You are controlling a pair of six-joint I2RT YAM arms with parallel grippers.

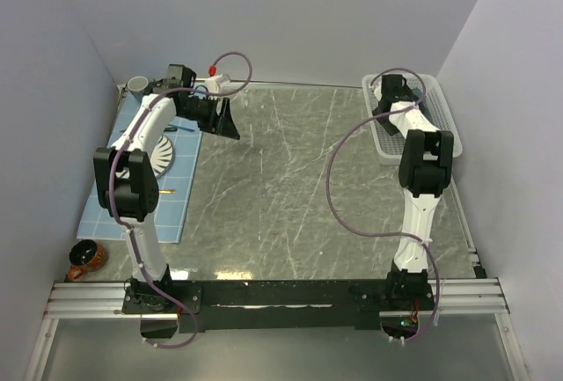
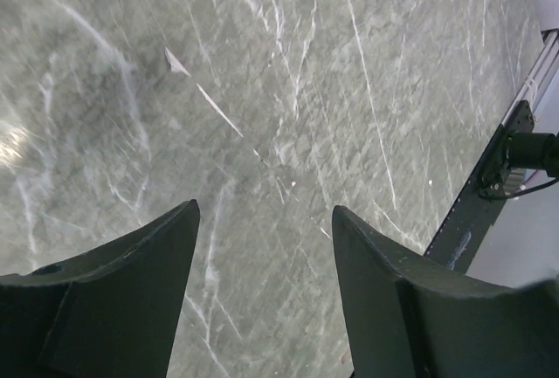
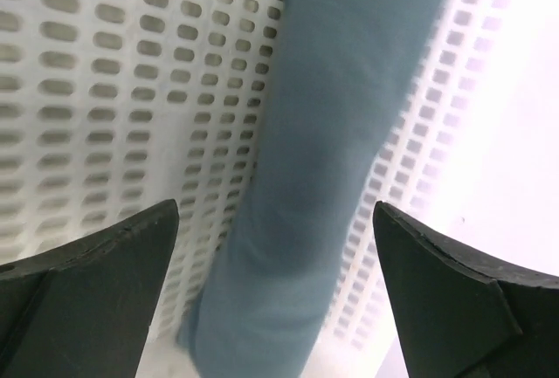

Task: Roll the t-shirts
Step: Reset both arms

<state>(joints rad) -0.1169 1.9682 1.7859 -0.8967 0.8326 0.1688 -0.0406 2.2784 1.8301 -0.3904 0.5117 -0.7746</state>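
Observation:
The slate-blue t-shirt (image 3: 323, 142) lies as a long rolled bundle in the white perforated basket (image 3: 105, 90) in the right wrist view. In the top view the right arm hides it. My right gripper (image 3: 276, 206) is open, one finger on each side of the roll and just above it; in the top view it (image 1: 385, 104) reaches into the basket (image 1: 440, 108) at the back right. My left gripper (image 2: 265, 207) is open and empty over bare grey marble table (image 2: 288, 81), at the back left in the top view (image 1: 227, 121).
A light blue checked placemat (image 1: 141, 196) lies at the left edge with a striped plate (image 1: 164, 154) on it. A grey cup (image 1: 138, 87) stands at the back left corner and a brown mug (image 1: 86, 260) at the near left. Walls enclose the table.

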